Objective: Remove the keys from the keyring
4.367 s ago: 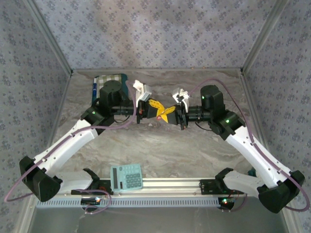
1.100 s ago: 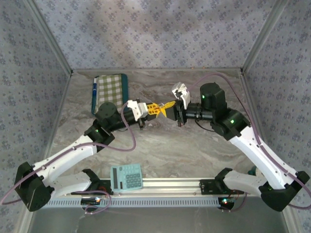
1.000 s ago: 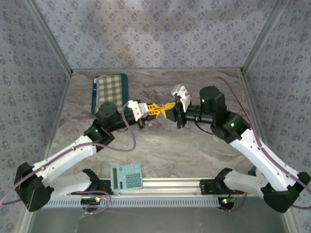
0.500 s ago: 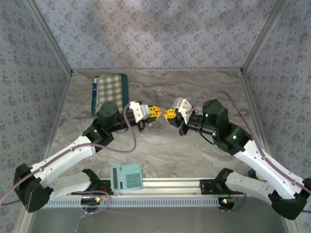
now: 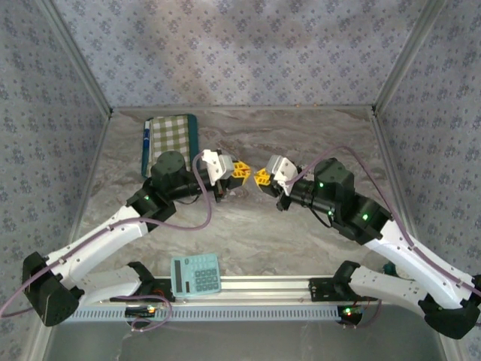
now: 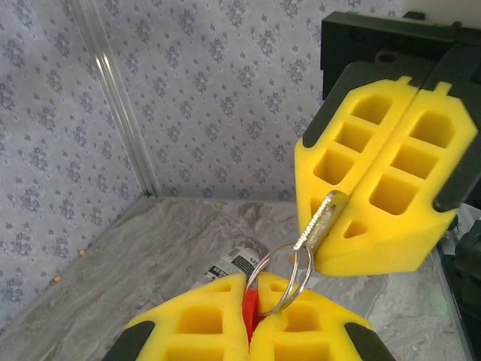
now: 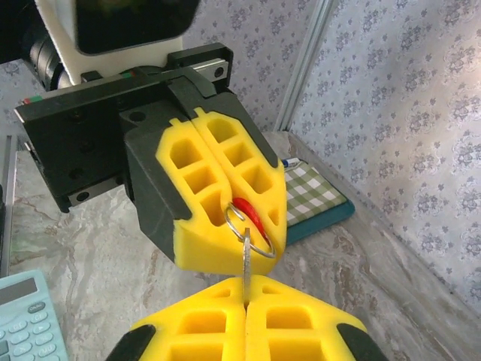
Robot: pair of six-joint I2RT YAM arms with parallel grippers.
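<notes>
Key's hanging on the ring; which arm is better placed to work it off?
Right, probably. The right gripper pinches the metal key, threaded on the ring; the left gripper clamps the red piece and can anchor.

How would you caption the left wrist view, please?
Left gripper holds red piece, right gripper metal key, keyring joining both.

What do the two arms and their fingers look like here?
The left arm and right arm have white links, black joints, a green light and a looping purple cable. The fingers on both are yellow blocks with rectangular hollows, backed in black.
</notes>
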